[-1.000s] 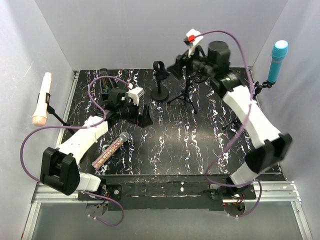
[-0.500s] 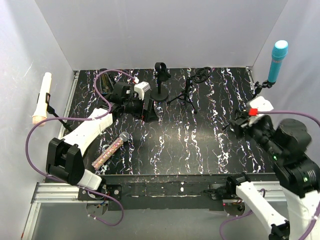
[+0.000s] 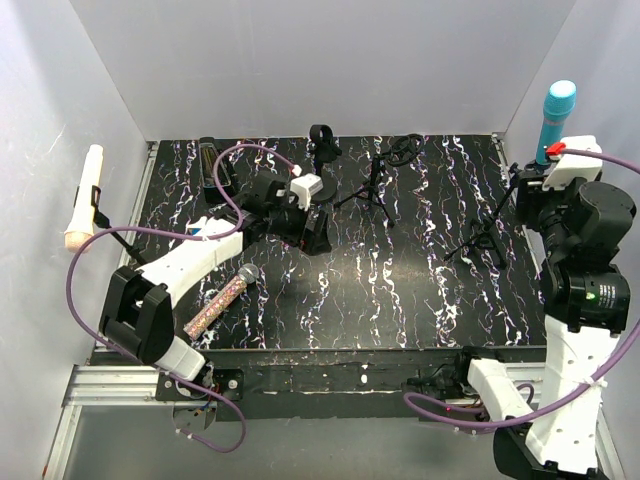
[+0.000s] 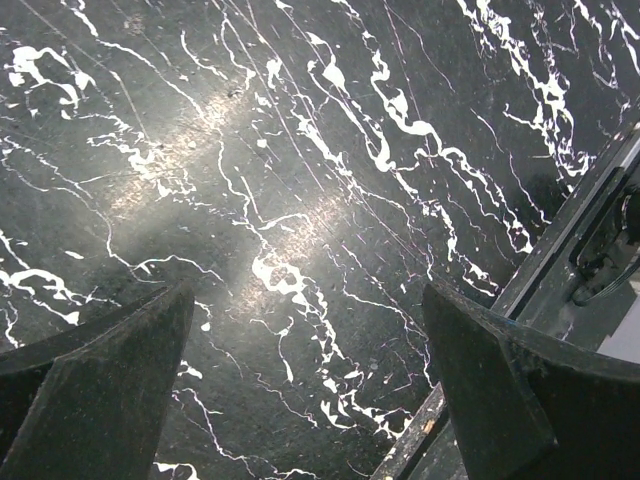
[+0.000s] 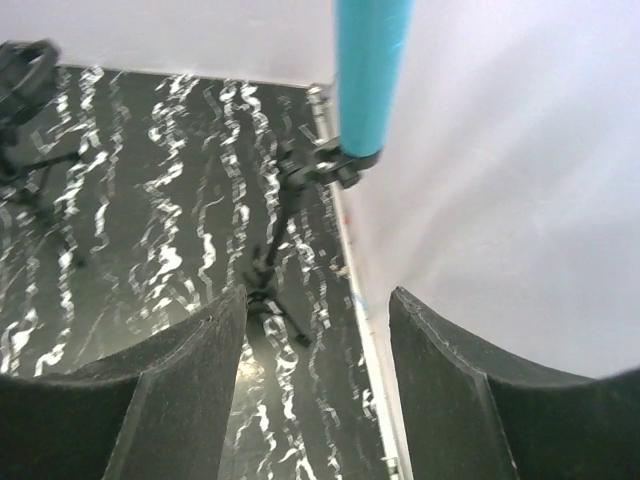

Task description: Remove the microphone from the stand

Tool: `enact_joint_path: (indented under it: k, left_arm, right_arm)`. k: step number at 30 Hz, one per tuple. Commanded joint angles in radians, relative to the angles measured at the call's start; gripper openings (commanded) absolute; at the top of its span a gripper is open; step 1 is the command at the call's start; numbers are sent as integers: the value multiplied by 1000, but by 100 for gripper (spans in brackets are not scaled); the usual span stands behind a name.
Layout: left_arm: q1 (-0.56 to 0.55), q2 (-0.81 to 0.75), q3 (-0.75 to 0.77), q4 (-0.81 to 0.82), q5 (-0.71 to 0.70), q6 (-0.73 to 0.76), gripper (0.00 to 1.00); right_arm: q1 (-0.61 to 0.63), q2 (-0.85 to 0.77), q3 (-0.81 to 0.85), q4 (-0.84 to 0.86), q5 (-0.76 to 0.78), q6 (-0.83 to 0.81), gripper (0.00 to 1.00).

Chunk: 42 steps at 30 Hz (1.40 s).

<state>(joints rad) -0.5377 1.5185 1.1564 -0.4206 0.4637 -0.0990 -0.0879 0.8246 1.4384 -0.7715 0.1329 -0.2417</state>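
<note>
1. The teal microphone (image 3: 556, 115) stands upright at the far right of the table (image 3: 400, 290). Its lower end sits in the clip (image 5: 335, 165) of a black tripod stand (image 3: 490, 235).
2. In the right wrist view the teal microphone (image 5: 370, 70) rises ahead of the right gripper (image 5: 318, 300), above the gap between the fingers and not inside it.
3. The right gripper's two fingers are spread apart, and only the marbled table and the stand's legs (image 5: 270, 290) show between them. They touch nothing.
4. The pale right wall (image 3: 590, 80) sits just beside the microphone, so that side is tight.
5. The left gripper (image 3: 318, 232) is out over the middle of the table, well apart from the teal microphone.
6. In the left wrist view its fingers (image 4: 110, 380) are spread wide over the bare table, holding nothing.
7. Just beyond the left gripper stands a round-base stand (image 3: 320, 165), and to its right a second tripod stand (image 3: 378, 180). Their clips hold no microphones.
8. A glittery microphone (image 3: 222, 300) lies flat on the table near the left arm.
9. A white microphone (image 3: 85, 195) hangs head-down at the far left.
10. A purple cable (image 3: 240, 150) loops over the left arm.
</note>
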Motion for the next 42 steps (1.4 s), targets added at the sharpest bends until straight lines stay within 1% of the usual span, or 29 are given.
enact_joint_path:
  k: [1, 4, 7, 12, 17, 18, 19, 21, 24, 27, 29, 31, 34, 35, 42]
  left_arm:
    - [-45, -55, 12, 10, -97, 28, 98]
    - [-54, -54, 35, -41, -117, 36, 98]
    - [-54, -41, 69, -87, -100, 54, 98]
    - [-54, -35, 95, -76, -85, 82, 98]
    - [-54, -34, 120, -75, -85, 94, 98]
    - [-54, -32, 124, -79, -83, 122, 98]
    - [-54, -34, 124, -83, -83, 124, 98]
    - [-54, -37, 124, -86, -79, 127, 98]
    - [-54, -38, 126, -89, -73, 137, 98]
    - [-54, -34, 134, -87, -73, 150, 97]
    - [-54, -29, 138, -78, -69, 151, 97]
    - [-54, -27, 137, -63, -62, 150, 96]
    - [-54, -29, 124, -40, -62, 142, 96]
    - [-54, -30, 124, -38, -62, 143, 96]
    - [-54, -49, 103, -23, -63, 128, 96]
  right_arm:
    - [-62, -24, 1, 188, 54, -63, 66]
    - [-99, -10, -27, 303, 22, -114, 68]
    - [-134, -4, -82, 415, -18, -140, 69]
    - [-162, -28, -277, 687, -111, -176, 71]
    - [-173, 34, -289, 802, -122, -159, 71]
    - [-176, 42, -295, 819, -125, -157, 70]
    - [-177, 45, -311, 849, -165, -160, 70]
    - [-177, 51, -337, 912, -190, -169, 69]
    - [-177, 76, -335, 951, -162, -150, 67]
    - [-177, 85, -338, 980, -157, -145, 61]
    - [-177, 73, -363, 1026, -202, -159, 53]
    - [-177, 62, -371, 1043, -239, -163, 37]
    - [-177, 61, -349, 1016, -256, -151, 8]
    - [-177, 58, -346, 1014, -257, -148, 1]
    - [-177, 44, -296, 979, -269, -114, 1]
